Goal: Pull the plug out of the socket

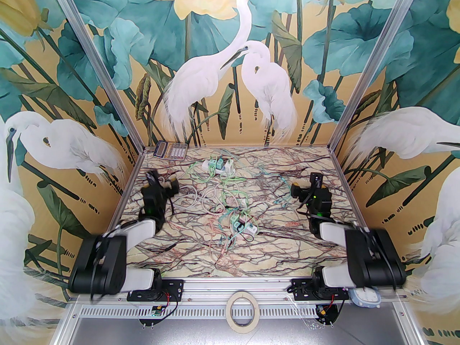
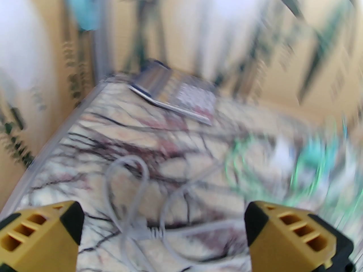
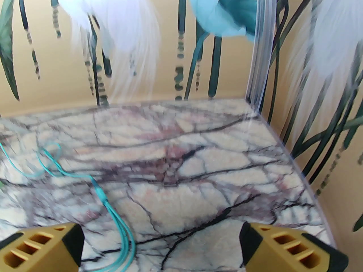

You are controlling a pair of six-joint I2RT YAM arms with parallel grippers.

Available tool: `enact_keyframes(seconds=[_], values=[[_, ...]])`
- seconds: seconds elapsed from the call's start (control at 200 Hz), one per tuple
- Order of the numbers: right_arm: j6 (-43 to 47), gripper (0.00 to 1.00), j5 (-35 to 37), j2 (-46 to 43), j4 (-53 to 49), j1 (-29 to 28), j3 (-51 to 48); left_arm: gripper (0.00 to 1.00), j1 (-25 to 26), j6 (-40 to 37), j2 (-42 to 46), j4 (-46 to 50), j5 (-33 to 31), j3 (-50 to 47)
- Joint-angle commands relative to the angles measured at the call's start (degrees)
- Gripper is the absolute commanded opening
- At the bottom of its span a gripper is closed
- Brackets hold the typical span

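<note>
Across the marble-patterned table (image 1: pixel 287 261) we see a loose tangle of cables (image 1: pixel 224 196) running from far centre down to mid-table. Our left gripper (image 1: pixel 168 184) hovers low over the left side and our right gripper (image 1: pixel 299 189) low over the right. Both are close to the cables, with fingers (image 2: pixel 286 231) spread wide and nothing between them.

Just right of the calculator (image 1: pixel 171 150), at far centre, lies a white far socket (image 1: pixel 215 167) with a teal far plug (image 1: pixel 219 164) seated in it. At mid-table, between our arms, lies a near socket (image 1: pixel 252 229) with a teal near plug (image 1: pixel 238 225) against it. We cannot tell which pair is meant, or how deep either plug sits. The near pair looks easier for both arms to reach.

The left wrist view is blurred, but a white cable (image 2: pixel 127 180) loops just ahead of the fingers. In the right wrist view a teal cable (image 3: pixel 113 205) runs towards the left finger.

We judge the step in hand to be the approach. To do it well, we should:

- Bring one gripper down to pin the socket body flat.
- Close the other on the plug's hard sides, not its cord.
- Pull straight out along the prongs.

We should also come in over the cables, since a snagged loop would drag the light socket along.
</note>
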State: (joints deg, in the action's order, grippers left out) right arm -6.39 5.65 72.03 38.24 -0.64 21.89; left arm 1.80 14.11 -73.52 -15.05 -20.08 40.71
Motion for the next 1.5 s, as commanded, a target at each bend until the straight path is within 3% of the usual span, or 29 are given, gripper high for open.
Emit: enact_keyframes(seconds=[0.0, 0.07, 0.15, 0.23, 0.34, 0.475, 0.58, 0.675, 0.76, 0.925, 1.045, 1.265, 1.496], values=[[-14.49, 0.99, 6.13, -8.74, -12.54, -0.41, 2.55, 1.0, -0.66, 17.13, 3.56, 36.04, -1.64, 12.96], [-22.89, 0.99, 6.52, -13.92, -19.91, -0.22, 3.76, 1.0, -0.66, 20.05, 3.75, 40.46, 3.72, 15.14], [-32.35, 0.99, 5.84, -18.51, -25.68, -0.15, 4.22, 1.0, -0.65, 22.36, 6.66, 37.39, 10.21, 10.85], [-29.01, 0.99, -6.69, -20.89, -23.36, -0.22, 4.03, 1.0, -0.51, 24.94, 11.42, 30.34, 17.06, 3.51], [-26.62, 0.99, -15.59, -22.4, -28.23, -1.84, 6.98, 1.0, 1.29, 26.86, 17.38, 21.41, 22.63, -4.85], [-21.93, 0.96, -14.07, -24.09, -40.1, -10.41, 10.82, 0.99, 7.5, 25.57, 20.25, 19.89, 20.87, -7.87], [-20.44, 0.83, -11.33, -24.11, -46.55, -18.0, 11.31, 1.0, 12.39, 22.84, 19.69, 18.49, 19.82, -8.74], [-19.61, 0.63, -7.85, -22.31, -50.48, -25.4, 11.45, 0.99, 17.56, 18.94, 17.7, 15.4, 16.64, -9.88], [-17.63, 0.51, -3.11, -19.66, -52.76, -31.94, 11.51, 1.0, 21.0, 16.2, 14.39, 12.61, 15.35, -10.56], [-14.87, 0.5, 2.76, -13.97, -54.85, -40.55, 11.39, 1.0, 23.68, 12.57, 10.44, 7.62, 15.34, -11.85], [-13.31, 0.49, 2.9, -11.88, -54.8, -45.01, 11.38, 1.0, 23.69, 12.07, 9.66, 5.68, 15.98, -12.83], [-11.72, 0.47, -1.81, -11.6, -53.63, -47.37, 10.45, 0.99, 23.7, 12.03, 10.27, 5.87, 17.34, -12.9], [-10.49, 0.47, -1.91, -7.27, -54.15, -50.93, 11.64, 0.99, 23.77, 11.99, 10.76, 6.19, 17.18, -13.14]])
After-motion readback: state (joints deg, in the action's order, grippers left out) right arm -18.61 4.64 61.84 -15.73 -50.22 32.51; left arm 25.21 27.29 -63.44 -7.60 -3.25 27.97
